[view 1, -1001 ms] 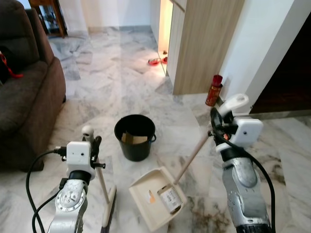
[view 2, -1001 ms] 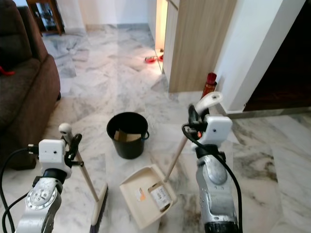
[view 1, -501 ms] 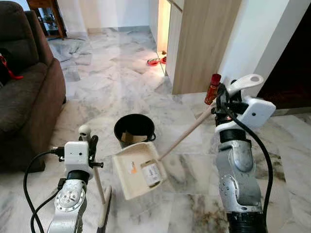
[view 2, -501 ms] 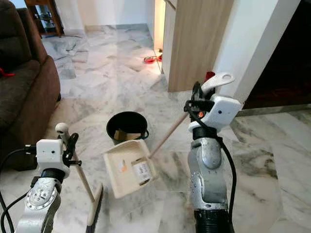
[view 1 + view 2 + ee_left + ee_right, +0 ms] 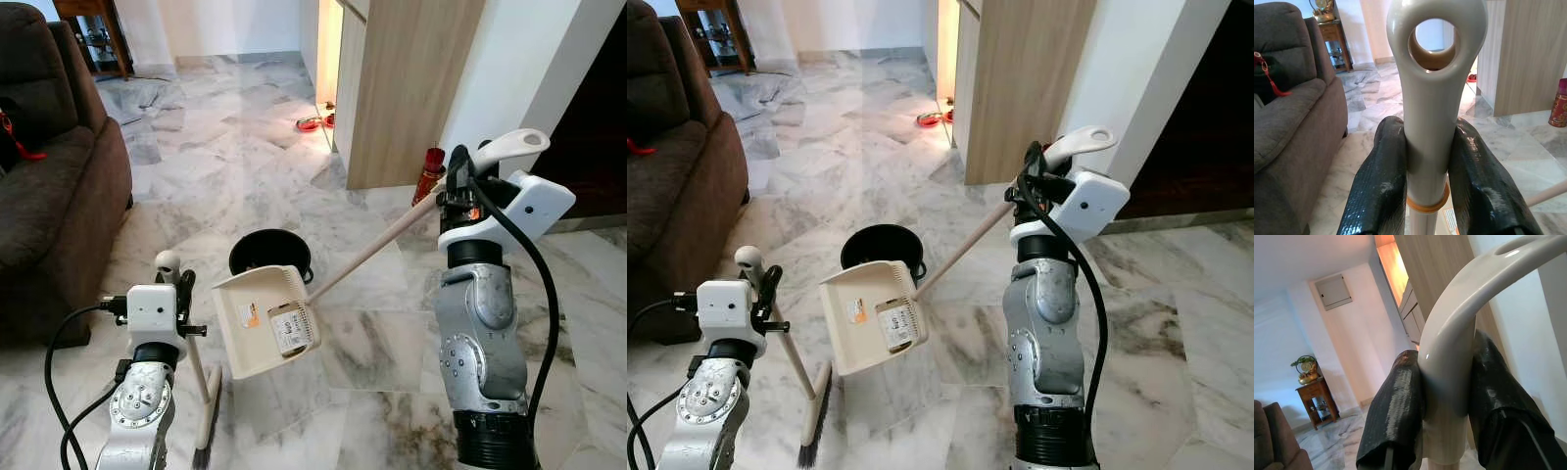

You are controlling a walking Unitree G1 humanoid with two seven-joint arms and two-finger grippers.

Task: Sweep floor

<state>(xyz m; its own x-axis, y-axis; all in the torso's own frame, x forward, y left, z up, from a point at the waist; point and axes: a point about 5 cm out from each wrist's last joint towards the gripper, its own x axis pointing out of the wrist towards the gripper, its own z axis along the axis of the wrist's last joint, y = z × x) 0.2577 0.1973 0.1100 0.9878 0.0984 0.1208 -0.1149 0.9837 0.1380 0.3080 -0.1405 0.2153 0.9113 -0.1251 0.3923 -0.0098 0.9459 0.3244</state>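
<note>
My right gripper (image 5: 458,176) is shut on the cream handle of a long dustpan (image 5: 259,318). The pan hangs tilted above the floor, just in front of a black bucket (image 5: 271,252), with a small labelled packet (image 5: 288,330) and a scrap lying in it. My left gripper (image 5: 176,294) is shut on the handle of a cream broom (image 5: 204,411); its bristles rest on the marble floor at the lower left. In the left wrist view both black fingers (image 5: 1380,191) clamp the broom's handle (image 5: 1432,112). In the right wrist view the fingers (image 5: 1398,411) clamp the dustpan's curved grip (image 5: 1449,362).
A brown sofa (image 5: 49,186) stands at the left. A wooden cabinet (image 5: 411,88) and white wall stand behind, with a red bottle (image 5: 428,174) at their foot. Red items (image 5: 312,124) lie on the far floor. A dark doorway (image 5: 598,147) opens at the right.
My right arm has raised the dustpan off the floor and swung it left and up toward the bucket. The pan tilted steeply. The broom stayed in place.
</note>
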